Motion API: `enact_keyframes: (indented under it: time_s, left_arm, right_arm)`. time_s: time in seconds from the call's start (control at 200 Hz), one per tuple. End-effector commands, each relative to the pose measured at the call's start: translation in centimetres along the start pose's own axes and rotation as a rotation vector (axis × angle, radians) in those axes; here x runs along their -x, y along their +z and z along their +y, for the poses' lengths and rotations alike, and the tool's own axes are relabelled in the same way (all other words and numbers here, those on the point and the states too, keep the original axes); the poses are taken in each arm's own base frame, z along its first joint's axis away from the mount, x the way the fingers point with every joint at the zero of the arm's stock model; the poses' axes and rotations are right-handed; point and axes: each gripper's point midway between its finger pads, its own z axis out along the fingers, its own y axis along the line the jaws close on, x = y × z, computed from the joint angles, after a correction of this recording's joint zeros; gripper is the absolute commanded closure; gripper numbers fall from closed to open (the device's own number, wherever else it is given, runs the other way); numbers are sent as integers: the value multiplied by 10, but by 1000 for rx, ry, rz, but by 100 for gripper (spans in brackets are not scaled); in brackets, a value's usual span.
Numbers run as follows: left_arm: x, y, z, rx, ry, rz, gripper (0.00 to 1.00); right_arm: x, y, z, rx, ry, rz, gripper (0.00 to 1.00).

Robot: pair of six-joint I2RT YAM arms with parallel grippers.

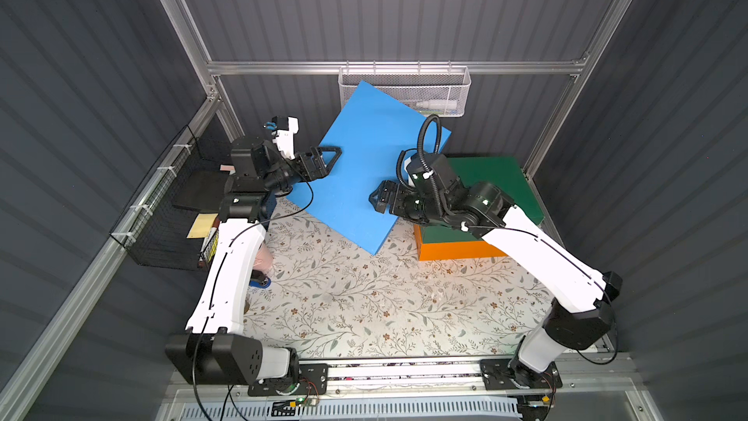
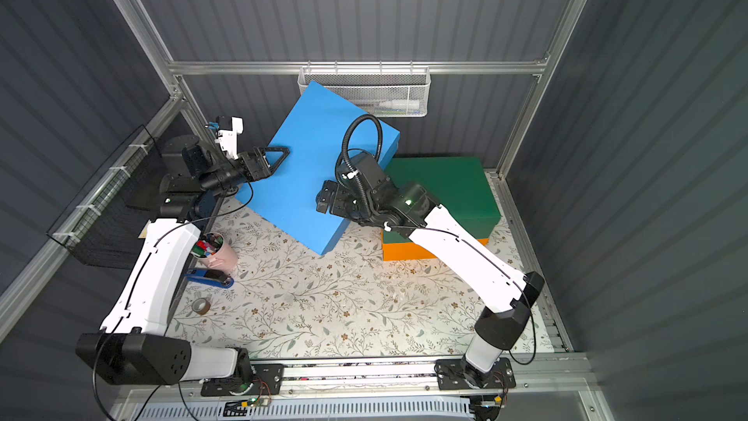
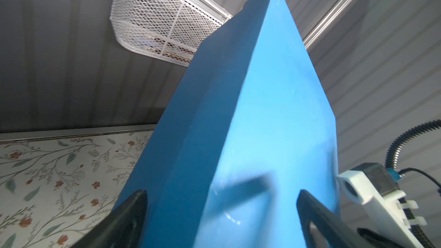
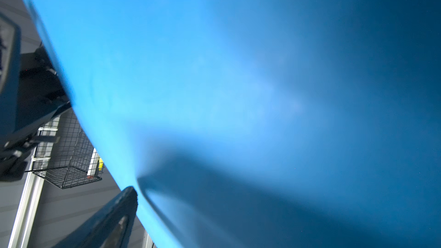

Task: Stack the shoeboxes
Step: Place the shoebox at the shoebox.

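Blue shoebox [image 1: 364, 172] tilted beside green shoebox [image 1: 494, 180]; I see left gripper [image 1: 324, 159] and right gripper [image 1: 378, 198] spread wide, straddling its edges.

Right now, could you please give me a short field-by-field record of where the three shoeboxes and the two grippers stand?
blue shoebox: tilted, lifted between the two arms, not yet on the stack
green shoebox: lies flat on the orange shoebox
orange shoebox: bottom of the stack, on the floral table
left gripper: jaws wide, straddling one edge of the blue shoebox
right gripper: jaws wide, pressed at the opposite edge
stack so far: two of three
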Motion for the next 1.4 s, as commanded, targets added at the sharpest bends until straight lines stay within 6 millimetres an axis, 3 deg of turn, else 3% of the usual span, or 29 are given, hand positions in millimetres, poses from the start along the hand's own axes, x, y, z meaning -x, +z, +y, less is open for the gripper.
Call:
enact_keyframes:
  time_s: [0.0, 0.17, 0.375, 0.5, 0.63, 1.016, 1.106, 1.121, 1.176, 1.396]
  left_arm:
    - [-16, 25, -51, -182, -29, 89, 0]
    - [-30, 65, -74, -247, -15, 135, 0]
    - [-32, 103, -95, -318, -1, 148, 0]
    - [-49, 126, -92, -327, -17, 189, 0]
    - [-59, 138, -90, -329, -27, 205, 1]
    - [-70, 188, -98, -362, -19, 238, 0]
    - [-74, 200, -98, -368, -21, 246, 0]
    - [-76, 202, -98, -366, -23, 248, 0]
    - [-77, 208, -98, -366, -22, 248, 0]
    - [-71, 226, -96, -358, -20, 221, 0]
  right_arm:
    - [9, -25, 49, 207, 19, -72, 1]
    - [10, -47, 32, 173, 45, -120, 1]
    - [17, -62, 9, 129, 42, -213, 1]
    - [19, -62, -3, 95, 43, -249, 1]
    - [23, -68, -15, 77, 53, -308, 1]
    - [33, -83, -55, -9, 77, -433, 1]
    - [33, -75, -68, -41, 92, -434, 1]
    - [36, -85, -68, -25, 101, -449, 1]
    - [37, -86, -75, -34, 114, -453, 1]
    - [33, -89, -104, -101, 143, -453, 1]
